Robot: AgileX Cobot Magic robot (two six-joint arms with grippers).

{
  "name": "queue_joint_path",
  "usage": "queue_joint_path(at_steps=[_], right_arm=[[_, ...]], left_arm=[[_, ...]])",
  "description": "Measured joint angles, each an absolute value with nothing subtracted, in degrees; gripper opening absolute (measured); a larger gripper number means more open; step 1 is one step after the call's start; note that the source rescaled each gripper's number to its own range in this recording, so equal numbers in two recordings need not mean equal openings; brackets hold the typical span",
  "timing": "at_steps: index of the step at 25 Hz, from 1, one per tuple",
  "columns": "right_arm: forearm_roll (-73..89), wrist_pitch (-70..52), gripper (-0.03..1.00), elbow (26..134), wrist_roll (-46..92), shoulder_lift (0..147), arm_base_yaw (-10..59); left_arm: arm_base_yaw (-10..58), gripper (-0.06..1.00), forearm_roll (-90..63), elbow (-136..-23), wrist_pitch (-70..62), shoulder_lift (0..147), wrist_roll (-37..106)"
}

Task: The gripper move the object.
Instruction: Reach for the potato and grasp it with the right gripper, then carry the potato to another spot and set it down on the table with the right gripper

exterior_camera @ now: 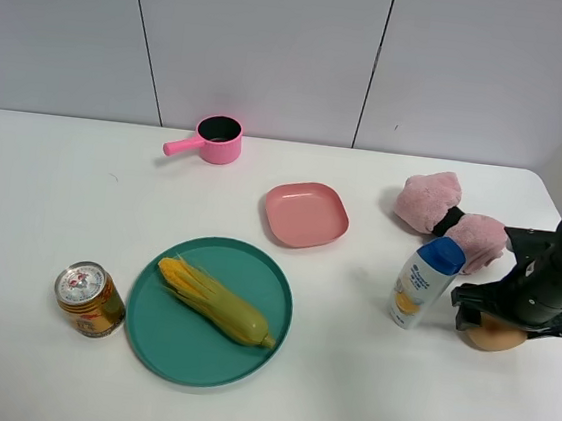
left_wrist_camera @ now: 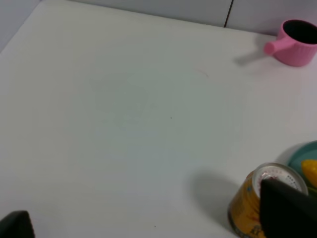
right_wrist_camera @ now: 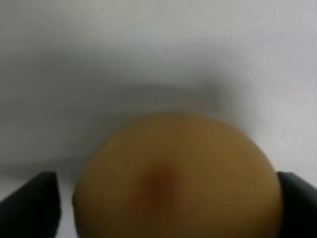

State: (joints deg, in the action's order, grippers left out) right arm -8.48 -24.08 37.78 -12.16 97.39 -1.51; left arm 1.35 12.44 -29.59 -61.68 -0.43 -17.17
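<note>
The tan-orange potato (exterior_camera: 492,336) lies on the white table at the right edge, just right of a shampoo bottle. My right gripper (exterior_camera: 491,319) is lowered over it, one black finger on each side. In the right wrist view the potato (right_wrist_camera: 178,178) fills the space between the fingers (right_wrist_camera: 29,203); a thin gap shows on one side, and the other finger sits at its edge. The right gripper (right_wrist_camera: 163,198) is open around it. My left gripper (left_wrist_camera: 148,213) is open and empty above the table's left part, out of the exterior view.
A white and blue shampoo bottle (exterior_camera: 425,282) stands close left of the potato. Pink cloth (exterior_camera: 449,218) lies behind it. A pink plate (exterior_camera: 307,213), a teal plate (exterior_camera: 158,328) with a corn cob (exterior_camera: 213,300), a drink can (exterior_camera: 90,298) and a pink pot (exterior_camera: 214,139) stand further left.
</note>
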Motion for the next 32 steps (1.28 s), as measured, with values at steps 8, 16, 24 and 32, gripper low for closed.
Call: queue_joint_path(at_steps=[8, 16, 24, 32], right_arm=[[-10.2, -27.7, 0.08, 38.1, -12.2, 95.4, -1.5], [-12.4, -39.4, 0.02, 43.9, -12.4, 75.7, -1.5], [-0.6, -48.0, 0.01, 59.5, -6.4, 65.7, 5.6], [3.9, -52.6, 0.01, 80.4, -6.0, 81.0, 20.7]], left_arm=[[1.4, 1.0, 12.4, -29.6, -61.7, -0.4, -17.2], [1.4, 1.0, 12.4, -29.6, -61.7, -0.4, -17.2], [1.4, 1.0, 12.4, -29.6, -61.7, -0.4, -17.2], [1.4, 1.0, 12.4, -29.6, -61.7, -0.4, -17.2]])
